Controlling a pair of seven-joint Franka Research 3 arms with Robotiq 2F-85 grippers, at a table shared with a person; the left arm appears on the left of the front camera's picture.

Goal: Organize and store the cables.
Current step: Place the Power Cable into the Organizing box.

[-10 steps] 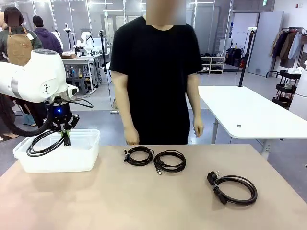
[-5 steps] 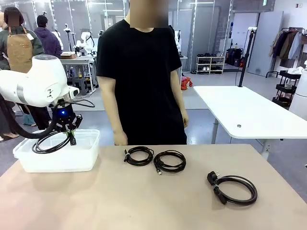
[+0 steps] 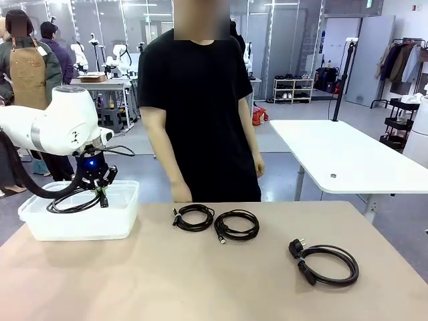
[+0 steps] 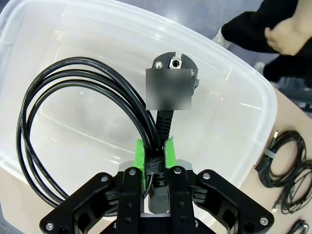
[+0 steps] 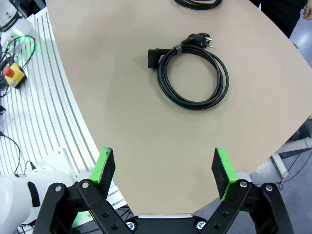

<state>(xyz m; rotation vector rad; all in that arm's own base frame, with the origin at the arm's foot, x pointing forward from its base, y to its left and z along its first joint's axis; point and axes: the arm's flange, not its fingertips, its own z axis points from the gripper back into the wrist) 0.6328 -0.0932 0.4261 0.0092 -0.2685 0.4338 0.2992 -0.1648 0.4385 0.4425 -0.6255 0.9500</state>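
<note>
My left gripper hangs over the clear plastic bin and is shut on a coiled black cable. In the left wrist view the green pads pinch the strapped part of that cable, its plug end pointing up, with the bin's floor below. Three more cables lie on the table: two small coils in the middle and a thicker coil at the right. My right gripper stands open above the table, short of the thicker cable.
A person in a black shirt stands at the far edge, hands hanging near the small coils. The tan table has free room in front. A white table stands behind at the right.
My left gripper has drifted a little to the right over the bin with the coil still in it. The person has stepped to the left. The right arm has not moved.
</note>
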